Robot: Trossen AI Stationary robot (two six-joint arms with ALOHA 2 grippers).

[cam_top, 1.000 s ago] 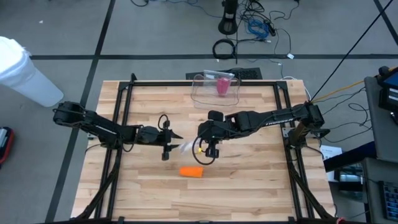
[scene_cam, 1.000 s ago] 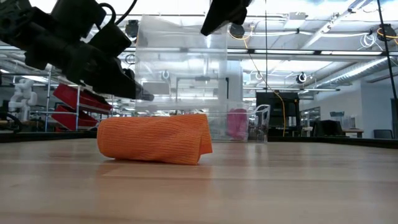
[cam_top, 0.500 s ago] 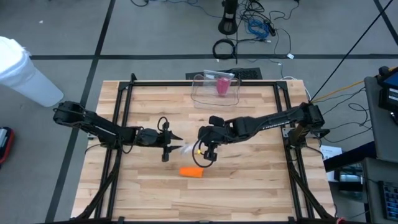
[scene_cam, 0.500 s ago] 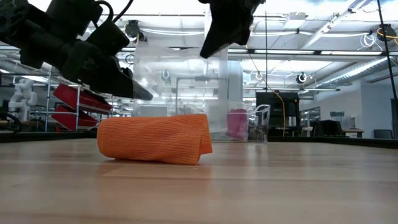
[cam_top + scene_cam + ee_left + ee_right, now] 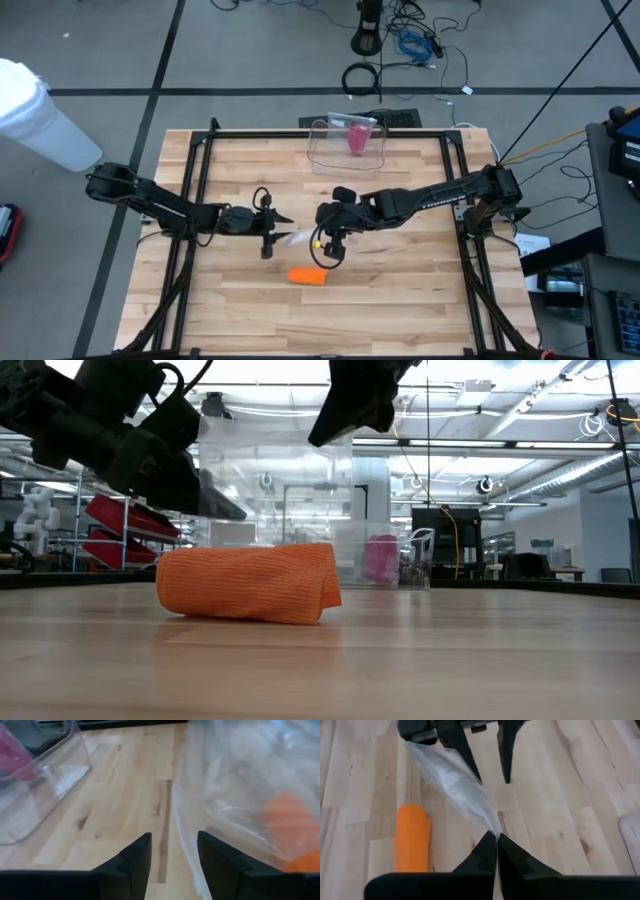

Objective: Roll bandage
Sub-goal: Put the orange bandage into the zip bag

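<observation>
1. We see the orange bandage (image 5: 308, 276) lying on its side on the wooden table (image 5: 400, 310), toward the front and near the middle.
2. In the low view the bandage (image 5: 250, 583) is a loose, ribbed roll, flattened against the wood, with its outer flap folded over at one end.
3. In the right wrist view it (image 5: 412, 837) lies flat, clear of the grippers.

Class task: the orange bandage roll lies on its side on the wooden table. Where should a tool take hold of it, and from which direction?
Grip the orange bandage roll at mid-length, coming from above, fingers across its narrow width. It lies flat with bare table along both long sides.
</observation>
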